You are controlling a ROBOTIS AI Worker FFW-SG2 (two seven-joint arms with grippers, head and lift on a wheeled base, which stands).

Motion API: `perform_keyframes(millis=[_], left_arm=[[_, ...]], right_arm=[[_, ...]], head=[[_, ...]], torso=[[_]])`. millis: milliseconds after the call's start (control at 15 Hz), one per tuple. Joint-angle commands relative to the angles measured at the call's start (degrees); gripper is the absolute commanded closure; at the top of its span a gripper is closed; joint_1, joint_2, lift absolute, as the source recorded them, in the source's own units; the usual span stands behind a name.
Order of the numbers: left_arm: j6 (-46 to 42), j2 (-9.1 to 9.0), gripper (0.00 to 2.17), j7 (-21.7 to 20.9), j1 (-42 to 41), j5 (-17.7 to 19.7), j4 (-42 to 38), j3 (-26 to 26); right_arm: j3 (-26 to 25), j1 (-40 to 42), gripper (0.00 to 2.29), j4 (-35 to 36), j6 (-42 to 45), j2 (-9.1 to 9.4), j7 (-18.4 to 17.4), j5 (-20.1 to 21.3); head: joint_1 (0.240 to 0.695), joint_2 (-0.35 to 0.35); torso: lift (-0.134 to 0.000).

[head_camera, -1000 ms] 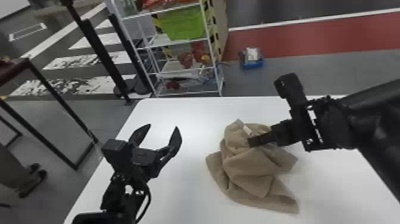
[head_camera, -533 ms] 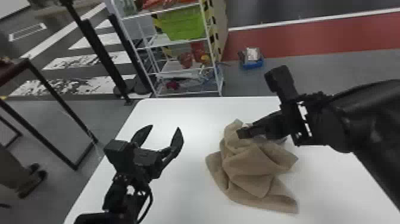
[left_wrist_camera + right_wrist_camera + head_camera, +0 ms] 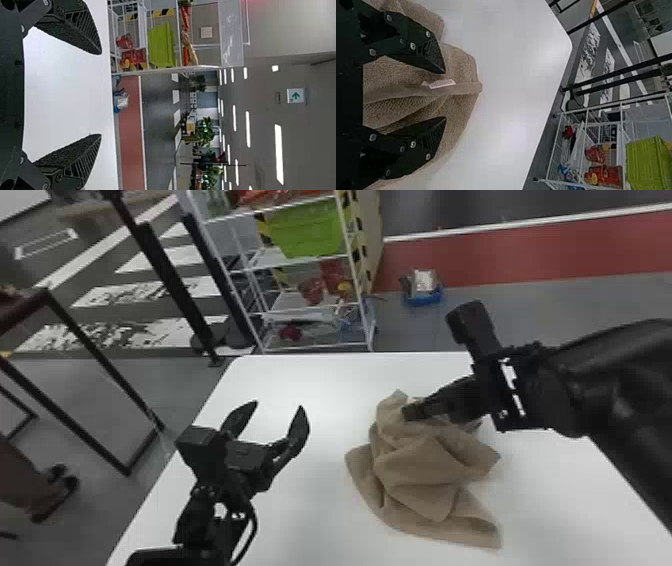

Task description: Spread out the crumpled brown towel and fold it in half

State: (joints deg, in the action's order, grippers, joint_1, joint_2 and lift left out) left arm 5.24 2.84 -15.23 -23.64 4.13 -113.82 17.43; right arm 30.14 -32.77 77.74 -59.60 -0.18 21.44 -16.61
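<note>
The right claw [image 3: 444, 95] has slid to the eleven o'clock end of the brown towel [image 3: 425, 470]; its fingers are parted about a ridge of cloth, apparently ungripped. Closing there could begin the spreading. Still crumpled, the towel lies at four o'clock from the left claw [image 3: 279, 404], also open. Beyond the smooth white tabletop [image 3: 310, 380], a rack [image 3: 287, 301] stands at eleven o'clock.

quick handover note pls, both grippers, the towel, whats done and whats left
Left gripper: open, empty, left of the towel.
Right gripper: open, at the towel's far part, fingers on either side of a cloth ridge with a white label.
Brown towel: crumpled on the white table.
Done: no spreading or folding to show.
Left: grip, spread flat, fold in half.
</note>
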Motion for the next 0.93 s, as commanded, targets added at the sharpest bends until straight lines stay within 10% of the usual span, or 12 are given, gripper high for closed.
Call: perform_keyframes(millis=[0,867], left_arm=[[-0.18,0.14,0.16,-0.15,-0.09,0.09,0.09,0.24],[-1.94,0.32,0.16,-0.32,-0.44,0.35,0.53,0.59]], right_arm=[[0.36,-1.07,0.56,-2.33,1.45,0.23,0.09,0.00],[0.53,-2.12,0.76,-7.86,6.20,0.23,7.12,-2.64]], head=[[0.695,0.350],[0.695,0.350]], torso=[[-0.124],[-0.124]])
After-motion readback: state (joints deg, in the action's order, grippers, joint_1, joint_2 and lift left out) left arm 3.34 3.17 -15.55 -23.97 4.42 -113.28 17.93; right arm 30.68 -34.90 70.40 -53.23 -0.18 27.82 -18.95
